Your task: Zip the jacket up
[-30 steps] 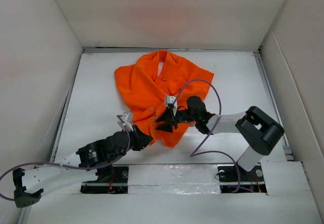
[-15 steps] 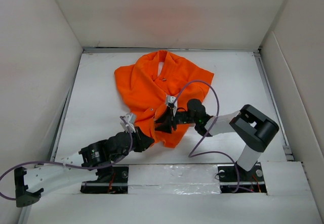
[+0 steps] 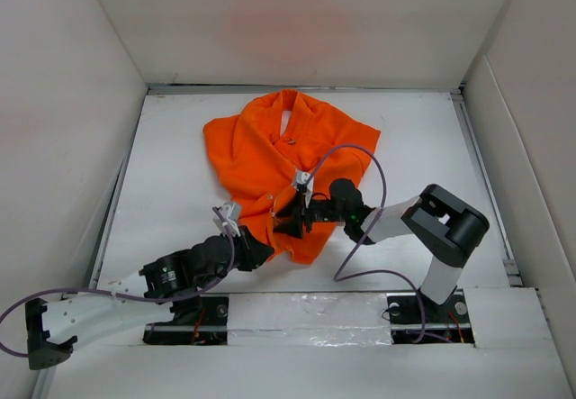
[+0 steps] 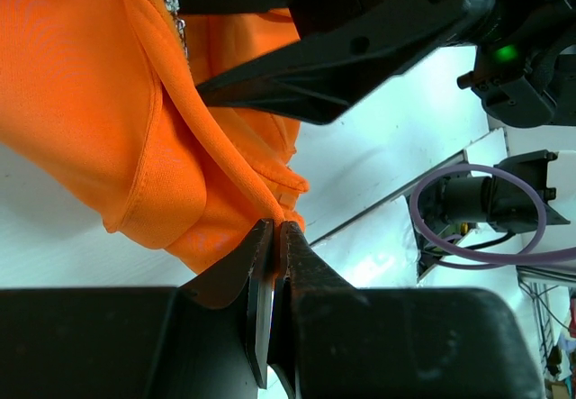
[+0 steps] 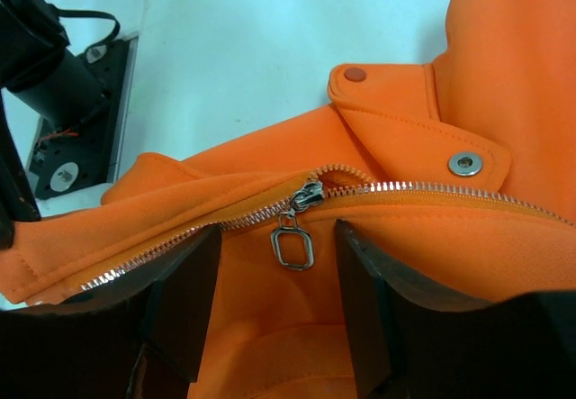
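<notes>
Left gripper (image 4: 277,230): pinched together on the jacket (image 3: 270,147) hem corner.
Right gripper (image 5: 279,264): fingers apart, straddling the zipper pull (image 5: 292,249).
Jacket: spread on the worktop (image 3: 171,165); light, floppy, likely to bunch.
Hold: the small metal pull, probably slippery.

Open table (image 3: 171,183) lies left and right of the jacket (image 3: 270,147), with walls (image 3: 72,102) at the sides. At the hem (image 3: 304,251), the right gripper (image 3: 288,222) stands just beside the left gripper (image 3: 261,248), leaving little room between.

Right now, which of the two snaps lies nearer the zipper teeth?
The silver snap, just above the zipper teeth; the orange snap sits farther away, to its upper left.
</notes>
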### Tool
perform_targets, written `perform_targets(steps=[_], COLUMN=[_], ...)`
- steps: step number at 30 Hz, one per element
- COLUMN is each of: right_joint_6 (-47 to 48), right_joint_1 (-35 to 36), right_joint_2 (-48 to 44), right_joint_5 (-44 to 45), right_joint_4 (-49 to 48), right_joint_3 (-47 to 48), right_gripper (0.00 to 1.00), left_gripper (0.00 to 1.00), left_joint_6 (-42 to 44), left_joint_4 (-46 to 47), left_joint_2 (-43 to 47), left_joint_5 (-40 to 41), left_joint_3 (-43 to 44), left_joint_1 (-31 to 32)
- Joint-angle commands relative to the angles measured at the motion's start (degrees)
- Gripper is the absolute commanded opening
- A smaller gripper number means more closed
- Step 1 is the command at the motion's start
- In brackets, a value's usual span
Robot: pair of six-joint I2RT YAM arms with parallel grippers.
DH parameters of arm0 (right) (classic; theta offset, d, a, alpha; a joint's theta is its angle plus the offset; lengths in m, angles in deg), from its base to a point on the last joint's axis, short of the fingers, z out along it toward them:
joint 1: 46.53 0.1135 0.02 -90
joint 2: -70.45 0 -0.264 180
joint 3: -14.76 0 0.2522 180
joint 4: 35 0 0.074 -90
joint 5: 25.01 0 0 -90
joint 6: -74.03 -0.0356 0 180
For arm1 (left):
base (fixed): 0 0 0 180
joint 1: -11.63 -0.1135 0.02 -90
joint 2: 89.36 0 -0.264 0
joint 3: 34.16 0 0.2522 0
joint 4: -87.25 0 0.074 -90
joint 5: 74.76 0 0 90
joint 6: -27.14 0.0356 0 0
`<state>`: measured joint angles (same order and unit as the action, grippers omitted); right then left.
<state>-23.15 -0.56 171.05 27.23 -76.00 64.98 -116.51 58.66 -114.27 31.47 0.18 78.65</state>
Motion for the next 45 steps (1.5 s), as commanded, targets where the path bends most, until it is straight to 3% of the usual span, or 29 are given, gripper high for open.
perform_targets(steps=[1,5,6,9,15,25,34,40,42,43,45], right_joint_6=[-0.9,-4.4,-4.5,-4.9,-4.2,3.0,3.6,4.7,4.5,2.3,0.0], right_joint_1=[0.6,0.6,0.6,0.1,0.1,-0.4,-3.0,-8.1,-10.2,-10.8,-10.8], right_joint_2=[2.6,4.5,4.5,4.0,-0.8,-17.3,-32.2,-32.2,-30.4,-29.5,-27.9], right_joint_5=[-0.9,-3.4,-3.5,-4.0,-2.3,10.2,21.2,28.9,25.7,18.2,12.1], right_joint_4=[-6.6,-12.6,-12.7,-13.1,-11.2,9.5,25.2,33.7,35.4,33.9,30.8], right_joint_3=[0.1,-0.6,-0.7,-0.9,-2.7,-2.8,-4.4,1.0,2.8,2.5,-0.8], right_gripper=[0.55,0.27,0.15,0.0,0.0,0.0,0.0,0.0,0.0,0.0,0.0], left_gripper=[0.0,0.0,0.0,0.0,0.0,0.0,0.0,0.0,0.0,0.0,0.0], left_joint_6=[0.0,0.0,-0.1,-0.1,-0.4,-1.2,-1.4,-1.0,-1.0,-0.9,-0.8], left_joint_4=[2.7,2.7,2.7,2.6,2.2,1.8,3.0,2.6,-2.4,-4.5,-8.4], left_joint_2=[0.6,0.2,0.1,0.3,0.3,-1.8,-7.3,-7.1,-6.0,-5.9,-6.5], left_joint_5=[-1.6,-1.6,-1.6,-1.5,-1.5,-1.1,0.1,-1.5,1.9,3.5,8.1], left_joint_3=[-0.6,-0.8,-0.9,-1.0,-1.3,-1.4,-0.8,-1.0,1.1,2.4,6.1], left_joint_1=[0.1,0.1,0.1,0.1,0.1,0.1,0.1,0.1,0.1,0.1,0.1])
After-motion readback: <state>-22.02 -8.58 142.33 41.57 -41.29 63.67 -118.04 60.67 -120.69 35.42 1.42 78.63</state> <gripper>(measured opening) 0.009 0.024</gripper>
